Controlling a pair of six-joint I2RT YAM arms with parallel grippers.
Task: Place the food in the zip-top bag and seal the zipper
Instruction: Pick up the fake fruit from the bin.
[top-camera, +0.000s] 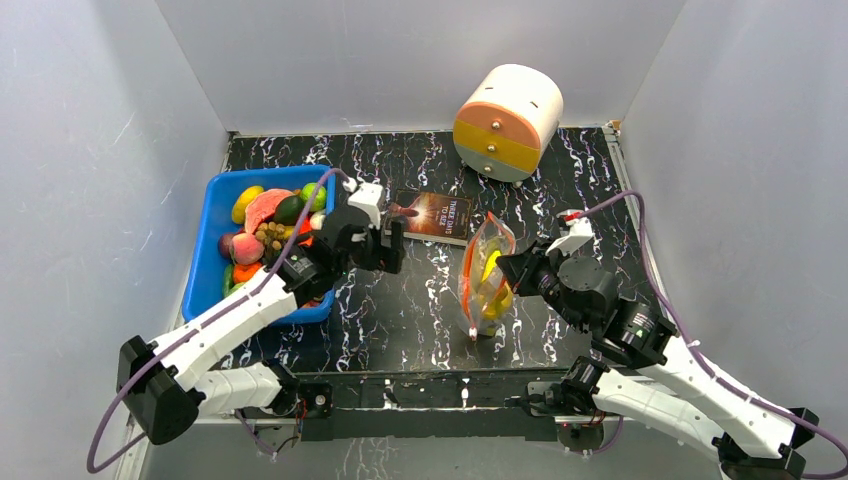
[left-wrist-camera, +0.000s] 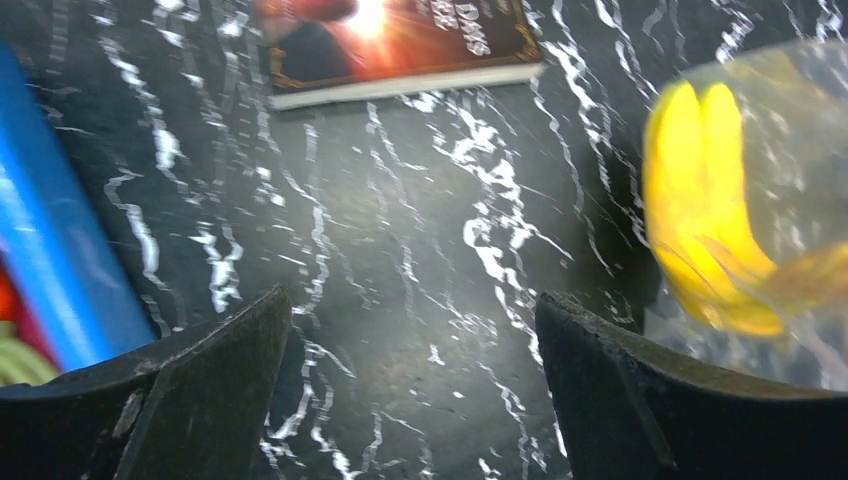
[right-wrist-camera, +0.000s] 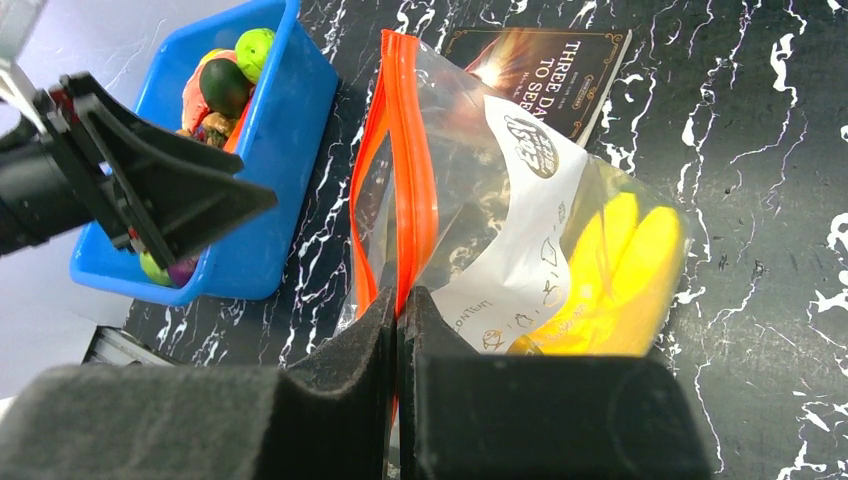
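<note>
The right gripper (right-wrist-camera: 398, 300), clamped on the zipper (right-wrist-camera: 410, 150), holds the bag (right-wrist-camera: 520, 200) upright on the worktop (top-camera: 420, 300), banana (right-wrist-camera: 620, 260) inside, while the left gripper (left-wrist-camera: 412, 305) gapes empty near the bin (top-camera: 212, 240) of food (top-camera: 265, 235); that thin pinch may slip and the floppy bag slump shut

The top view is lit brightly and evenly from above. The left wrist view is smeared by blur, and glare is thrown off the book (left-wrist-camera: 400, 40) and the glossy table (left-wrist-camera: 400, 260). The right claw (right-wrist-camera: 398, 320) is rendered out of focus.
</note>
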